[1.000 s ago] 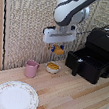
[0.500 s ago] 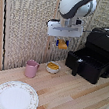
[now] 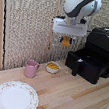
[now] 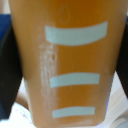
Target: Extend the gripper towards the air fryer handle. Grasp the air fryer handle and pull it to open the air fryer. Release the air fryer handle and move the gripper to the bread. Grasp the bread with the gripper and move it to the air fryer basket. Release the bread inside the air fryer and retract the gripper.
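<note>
Air fryer basket (image 3: 92,64) is pulled out of the air fryer (image 3: 108,48); opening is judged done. The bread (image 3: 66,41) is pinched between the fingers of the gripper (image 3: 67,40), held aloft beside the basket, above the tabletop (image 3: 73,97). Carrying over and release are left.

The exterior view faces the tabletop (image 3: 78,102) from slightly above, with the air fryer (image 3: 104,51) at three o'clock. The wrist view sits very close to the bread (image 4: 70,65), which both views share (image 3: 66,41).
</note>
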Motion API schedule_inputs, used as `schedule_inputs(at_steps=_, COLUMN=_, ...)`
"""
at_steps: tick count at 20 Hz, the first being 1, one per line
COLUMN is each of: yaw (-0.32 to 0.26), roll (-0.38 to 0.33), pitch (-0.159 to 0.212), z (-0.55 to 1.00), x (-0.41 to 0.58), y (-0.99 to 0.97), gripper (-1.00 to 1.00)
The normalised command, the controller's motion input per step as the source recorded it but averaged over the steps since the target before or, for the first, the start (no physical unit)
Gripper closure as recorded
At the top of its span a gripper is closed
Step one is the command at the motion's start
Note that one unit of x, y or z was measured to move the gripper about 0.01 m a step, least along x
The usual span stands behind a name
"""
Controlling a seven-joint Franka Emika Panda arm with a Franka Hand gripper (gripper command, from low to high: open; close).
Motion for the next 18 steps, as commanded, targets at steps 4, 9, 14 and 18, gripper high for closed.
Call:
schedule_inputs(at_steps=4, yaw=-0.208, roll=0.0, pitch=-0.018, z=0.28, x=0.243, y=-0.57, gripper=1.0)
schedule_inputs(at_steps=9, yaw=-0.194, roll=0.0, pitch=-0.012, z=0.24, x=0.159, y=-0.64, gripper=1.0)
schedule_inputs(at_steps=14, yaw=-0.163, roll=0.003, pitch=-0.004, z=0.2, x=0.12, y=-0.73, gripper=1.0)
schedule_inputs(at_steps=18, yaw=-0.145, roll=0.011, pitch=0.0, z=0.04, x=0.004, y=-0.79, gripper=1.0)
